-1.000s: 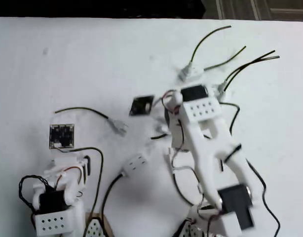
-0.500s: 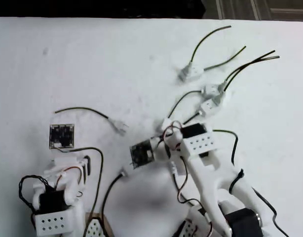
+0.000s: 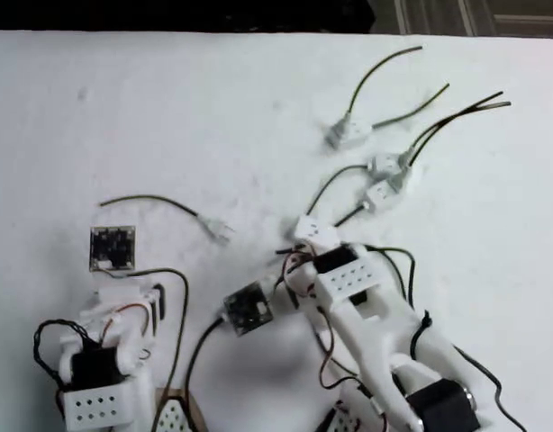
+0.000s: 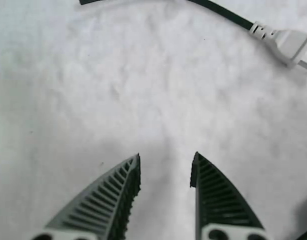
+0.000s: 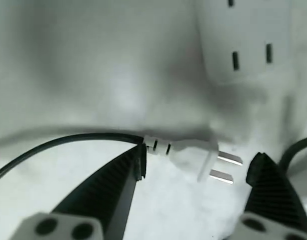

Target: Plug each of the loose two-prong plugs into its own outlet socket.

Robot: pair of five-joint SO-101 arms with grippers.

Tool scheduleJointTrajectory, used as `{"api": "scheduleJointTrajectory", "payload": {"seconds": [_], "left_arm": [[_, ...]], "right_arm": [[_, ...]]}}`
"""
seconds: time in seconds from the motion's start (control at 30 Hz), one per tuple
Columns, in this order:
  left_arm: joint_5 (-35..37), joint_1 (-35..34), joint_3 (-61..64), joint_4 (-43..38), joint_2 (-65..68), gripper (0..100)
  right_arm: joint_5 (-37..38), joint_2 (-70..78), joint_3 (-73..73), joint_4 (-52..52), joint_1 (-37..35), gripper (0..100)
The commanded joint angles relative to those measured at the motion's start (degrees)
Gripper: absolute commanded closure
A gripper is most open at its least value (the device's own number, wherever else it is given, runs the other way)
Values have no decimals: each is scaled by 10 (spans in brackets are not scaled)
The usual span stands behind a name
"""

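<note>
Two arms stood at the white table (image 3: pixel 168 108). The right arm (image 3: pixel 376 315) lay over the near middle of it, and the right gripper (image 5: pixel 199 158) was spread wide. Between its fingers a white two-prong plug (image 5: pixel 186 152) lay flat on the table, not pinched, near a white outlet socket (image 5: pixel 243 35). The left gripper (image 4: pixel 166 172) was spread too, above bare table, and a second plug (image 4: pixel 286 42) lay well apart from it
</note>
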Motion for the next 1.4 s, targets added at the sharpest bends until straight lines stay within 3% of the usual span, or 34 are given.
{"api": "scheduleJointTrajectory", "payload": {"seconds": [0.0,0.3,0.53,0.73,1.07,1.27,1.37], "left_arm": [[6,-3,-2,3,-2,823],[6,-3,-2,3,-2,823],[6,-3,-2,3,-2,823],[6,-3,-2,3,-2,823],[6,-3,-2,3,-2,823],[6,-3,-2,3,-2,823],[6,-3,-2,3,-2,823]], "right_arm": [[2,42,-17,-32,-5,686],[-42,153,-98,-59,50,695],[-45,158,-97,-58,53,862],[-123,153,-105,-61,82,978],[-273,153,-159,-58,175,981],[-283,140,-164,-57,225,973],[-287,107,-164,-13,245,886]]}}
